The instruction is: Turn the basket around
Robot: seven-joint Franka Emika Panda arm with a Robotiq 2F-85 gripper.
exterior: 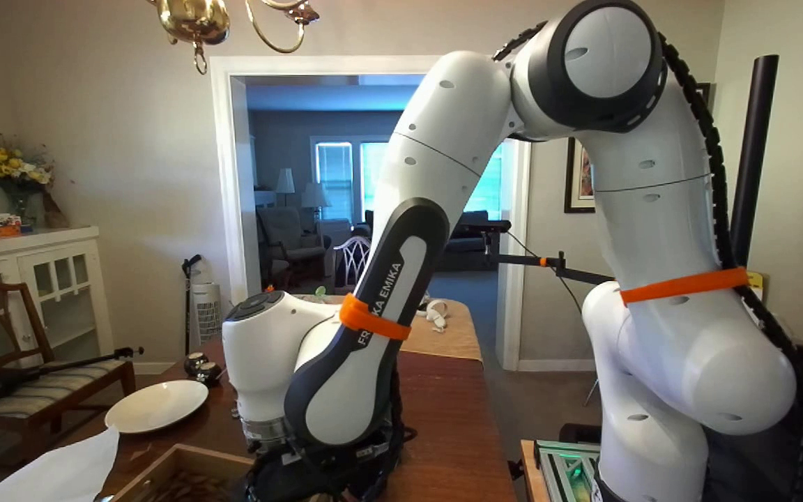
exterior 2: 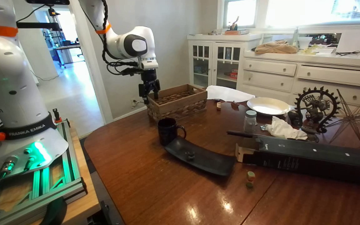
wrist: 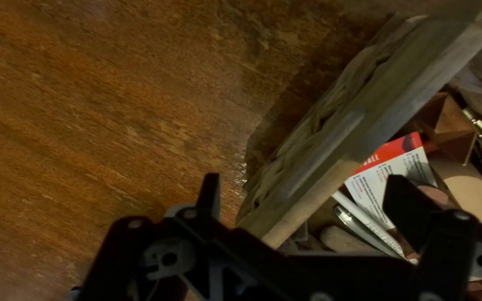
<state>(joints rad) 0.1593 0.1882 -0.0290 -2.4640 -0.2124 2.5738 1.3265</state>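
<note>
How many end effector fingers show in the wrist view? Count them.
2: one finger over the table, outside the basket; the other finger over the basket's inside.

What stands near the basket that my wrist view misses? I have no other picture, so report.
Observer: A black mug stands upright on the table, apart from the basket.
Operator: Report what lies next to that black mug.
Observer: A curved black tray; whether the two touch, I cannot tell.
Operator: Now cover the basket's end away from the gripper.
Observer: A white sheet lies beside that end; paper or cloth, I cannot say.
</note>
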